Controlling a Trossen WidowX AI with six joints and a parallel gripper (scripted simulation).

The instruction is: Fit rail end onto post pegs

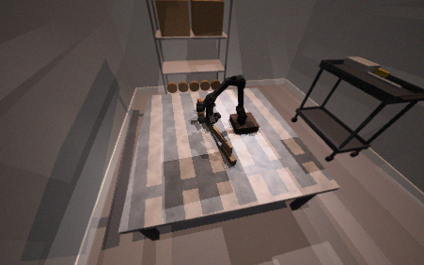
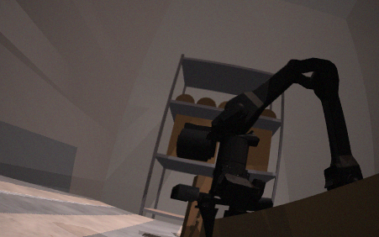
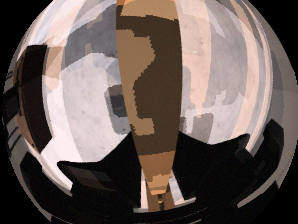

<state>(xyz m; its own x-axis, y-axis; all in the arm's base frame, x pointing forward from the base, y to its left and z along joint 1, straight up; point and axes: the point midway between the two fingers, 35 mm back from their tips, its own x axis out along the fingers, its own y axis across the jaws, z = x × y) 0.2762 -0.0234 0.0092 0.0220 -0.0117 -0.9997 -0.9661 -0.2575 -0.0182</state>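
The long wooden rail slants across the table. Its far end is at the low footboard block in the top view; the fit in the bracket is too small to tell. My gripper is shut on the rail close to its near end, one finger on each side. The wooden post stands just beyond that end, partly behind the gripper. In the wrist view a small dark peg shows by the post, at the rail's end. The holes are hidden, and the height of the near end is unclear.
The arm's dark base block stands on the table to the right of the rail. A shelf rack with boxes and round wooden pieces stands behind the table. A dark cart stands off to the right.
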